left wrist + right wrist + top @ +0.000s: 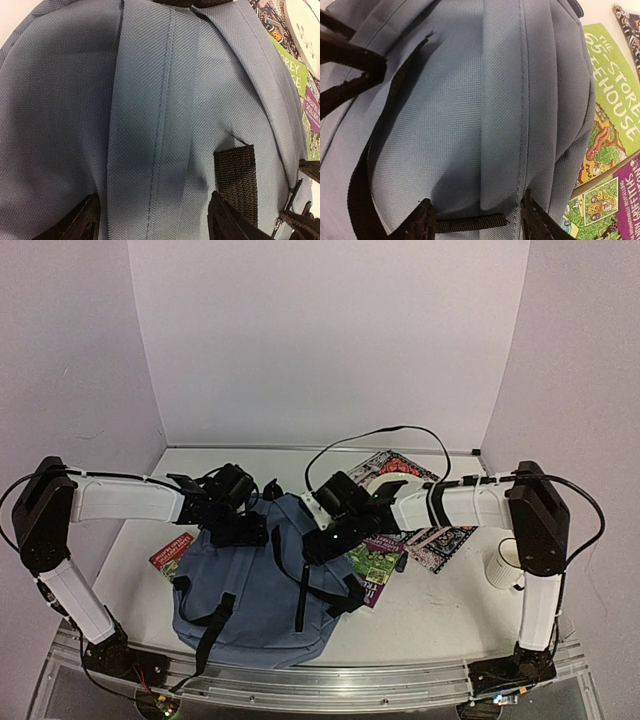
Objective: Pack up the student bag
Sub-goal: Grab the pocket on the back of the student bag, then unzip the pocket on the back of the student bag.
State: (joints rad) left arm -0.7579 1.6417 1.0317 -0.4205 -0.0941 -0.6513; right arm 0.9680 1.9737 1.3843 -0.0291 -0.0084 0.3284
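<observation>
White and smooth, the table (440, 615) floors a booth of plain pale lilac walls (330, 340), with a metal rail (400, 680) along its near edge. From the top, the student bag (250, 585) lies flat from the middle toward 7 o'clock, soft grey-blue cloth crossed by black straps (300, 590). The left end effector (240, 525) sits over its 11 o'clock corner and the right end effector (325, 538) over its 1 o'clock corner; their spread cannot be told from here. A red book (172, 552) peeks out at the bag's 9 o'clock, a green book (378, 562) touches it at 3 o'clock, a patterned book (440, 537) lies beyond, and a white cup (500, 565) stands at 4 o'clock.

From the left wrist, the student bag (150, 100) fills the frame: tight diagonal weave, with a stitched seam running 12 to 6. The left end effector (152, 222) is spread wide, its black fingers (80, 222) either side of that seam, gripping nothing. A ribbed webbing strap (235, 175) sits at 4 o'clock.

From the right wrist, the student bag (460, 100) bulges, rounded. The right end effector (477, 222) is also wide apart, fingers (422, 220) unclamped, with a narrow webbing band (470, 222) spanning the gap. The green book (610, 110) shows a glossy cartoon cover at 3 o'clock.
</observation>
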